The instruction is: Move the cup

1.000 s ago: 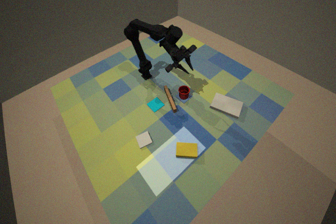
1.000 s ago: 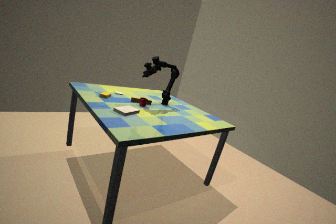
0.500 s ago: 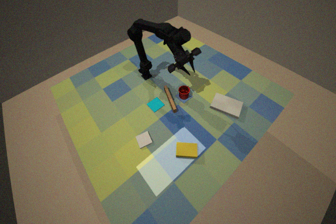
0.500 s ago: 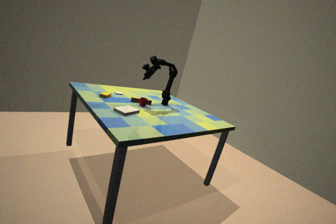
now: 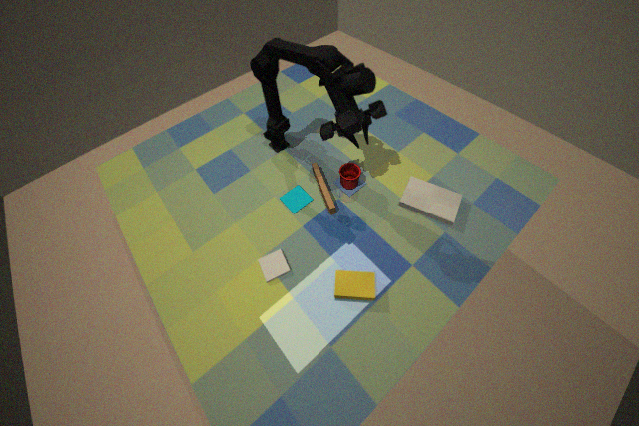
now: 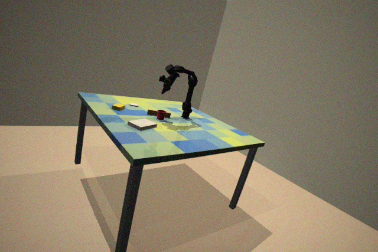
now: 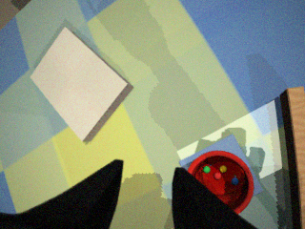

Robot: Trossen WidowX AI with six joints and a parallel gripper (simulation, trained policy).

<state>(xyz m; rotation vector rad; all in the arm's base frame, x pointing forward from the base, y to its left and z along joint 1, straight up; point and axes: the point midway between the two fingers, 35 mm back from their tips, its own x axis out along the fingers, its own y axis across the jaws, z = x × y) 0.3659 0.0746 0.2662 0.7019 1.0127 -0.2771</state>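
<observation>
One red cup [image 5: 349, 175] [image 6: 160, 114] [image 7: 220, 183] is the piece to be moved. Top view: it stands upright on a blue pad [image 5: 352, 192] [image 7: 232, 143] on the counter [image 5: 371, 359] [image 6: 195, 145] [image 7: 157, 86], below the raised jaws [image 5: 361, 145] [image 6: 163, 92] and apart from them. A wooden bar [image 5: 323, 188] [image 6: 152, 111] [image 7: 296, 143] lies between it and the cyan pad [image 5: 296, 199], judged to be the goal.

Exterior view: jaws high above the counter, pointing down at a slant; clear air separates the fingertips from the cup's rim. The bar stands behind the cup.

Wrist view: jaws partly spread, nothing between them. The cup opening shows marbles [image 7: 217, 176] inside and lies to the right of the gap, partly behind the right-hand finger. The bar is farther right. The cup being round, no long axis governs the approach. Judgement: the jaws must shift toward the bar side, widen, then descend; lowering as aligned risks a finger striking the rim and spilling marbles.
</observation>
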